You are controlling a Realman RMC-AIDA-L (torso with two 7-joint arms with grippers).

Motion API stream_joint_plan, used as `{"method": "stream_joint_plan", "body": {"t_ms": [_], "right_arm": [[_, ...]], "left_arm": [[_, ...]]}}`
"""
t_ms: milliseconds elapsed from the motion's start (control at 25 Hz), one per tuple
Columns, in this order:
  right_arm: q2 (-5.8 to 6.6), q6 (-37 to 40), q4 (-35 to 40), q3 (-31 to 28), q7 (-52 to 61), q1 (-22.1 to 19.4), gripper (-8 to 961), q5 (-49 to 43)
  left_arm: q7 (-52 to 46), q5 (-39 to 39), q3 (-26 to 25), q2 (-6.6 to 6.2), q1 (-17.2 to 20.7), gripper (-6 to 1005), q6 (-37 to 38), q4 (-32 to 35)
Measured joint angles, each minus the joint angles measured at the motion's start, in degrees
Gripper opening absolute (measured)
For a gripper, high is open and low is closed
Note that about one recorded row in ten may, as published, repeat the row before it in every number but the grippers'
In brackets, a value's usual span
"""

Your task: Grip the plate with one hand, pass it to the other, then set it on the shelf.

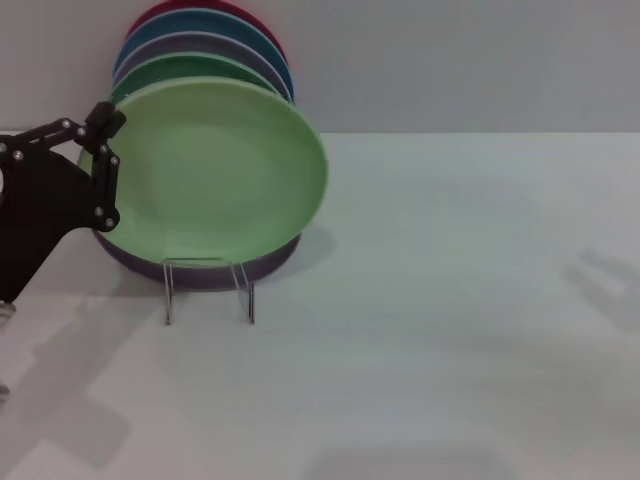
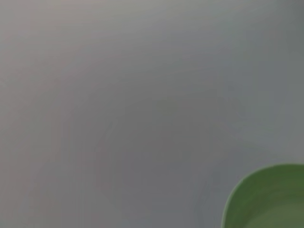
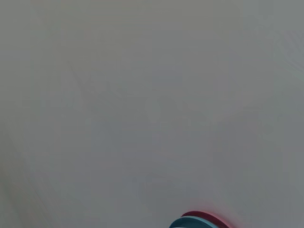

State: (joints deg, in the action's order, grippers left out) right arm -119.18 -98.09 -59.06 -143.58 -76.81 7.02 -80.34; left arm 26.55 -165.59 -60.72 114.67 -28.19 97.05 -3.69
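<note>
The light pastel-green plate stands tilted at the front of a row of plates, above the wire shelf with its thin front loops. My left gripper, black with linked fingers, reaches in from the left. One finger lies over the plate's left rim; the other shows just beyond the rim. The grip looks shut on the rim. The plate's edge also shows in the left wrist view. My right gripper is out of view.
Behind the light plate stand a darker green plate, a lilac plate, a blue plate and a red plate. Their red and blue rims show in the right wrist view. The white table stretches to the right.
</note>
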Motion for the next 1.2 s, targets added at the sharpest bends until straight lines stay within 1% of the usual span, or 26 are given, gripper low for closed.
{"method": "stream_joint_plan", "body": {"t_ms": [160, 240, 320, 360, 480, 680, 840, 880, 920, 960, 1000, 1040, 1080, 1120, 1160, 1200], "right_arm": [[0.01, 0.0, 0.0, 0.0, 0.0, 0.0, 585, 0.0], [0.01, 0.0, 0.0, 0.0, 0.0, 0.0, 586, 0.0], [0.01, 0.0, 0.0, 0.0, 0.0, 0.0, 587, 0.0], [0.01, 0.0, 0.0, 0.0, 0.0, 0.0, 587, -0.1], [0.01, 0.0, 0.0, 0.0, -0.1, 0.0, 588, -0.1], [0.08, 0.0, -0.2, 0.0, -0.1, 0.0, 591, -0.1], [0.09, -0.1, -0.3, 0.0, -0.1, 0.0, 592, -0.1], [0.1, -0.1, -0.3, 0.1, -0.1, 0.0, 593, -0.1], [0.1, -0.1, -0.3, 0.1, -0.1, 0.0, 593, -0.1], [0.1, -0.1, -0.3, 0.1, -0.1, 0.0, 594, -0.1], [0.1, -0.1, -0.3, 0.1, -0.2, 0.0, 594, -0.2], [0.1, -0.1, -0.4, 0.0, -0.4, -0.1, 594, -0.2], [0.1, -0.2, -0.3, -0.1, -0.7, -0.1, 595, -0.2], [0.1, -0.2, -0.3, -0.1, -0.7, -0.1, 595, -0.2], [0.08, -0.2, -0.2, -0.3, -1.6, -0.2, 596, -0.2], [0.08, -0.2, -0.2, -0.3, -1.6, -0.2, 596, -0.2]], "left_arm": [[2.1, 0.0, 1.1, 0.35, 0.0, 28, -2.2, 0.0], [4.0, 0.1, 1.0, 1.09, 0.1, 28, -3.2, 0.0], [6.5, 0.2, 0.3, 2.2, 0.1, 28, -3.6, 0.0], [9.0, 0.3, -0.1, 3.03, 0.3, 28, -4.0, 0.0], [10.6, 0.2, 0.1, 3.37, 0.8, 29, -5.1, -0.6], [10.8, 0.2, -0.2, 3.41, 1.7, 193, -5.5, -0.8], [10.9, 0.3, -0.2, 3.46, 2.8, 278, -4.9, -1.4], [11.2, 0.3, -0.1, 3.51, 4.8, 300, -4.0, -3.2], [11.2, 0.3, -0.1, 3.51, 4.8, 321, -4.0, -3.2], [12.2, 0.2, 0.1, 3.54, 7.2, 342, -2.8, -5.3], [12.2, 0.2, 0.1, 3.54, 7.2, 364, -2.8, -5.3], [12.9, 0.2, 0.1, 3.59, 8.5, 385, -2.1, -6.3], [13.5, 0.2, -0.2, 3.7, 10.7, 406, -0.9, -7.8], [13.5, 0.2, -0.2, 3.7, 10.7, 428, -0.9, -7.8], [12.8, 0.4, -1.0, 3.78, 12.5, 449, 0.0, -8.6], [12.8, 0.4, -1.0, 3.78, 12.5, 527, 0.0, -8.6]]}}
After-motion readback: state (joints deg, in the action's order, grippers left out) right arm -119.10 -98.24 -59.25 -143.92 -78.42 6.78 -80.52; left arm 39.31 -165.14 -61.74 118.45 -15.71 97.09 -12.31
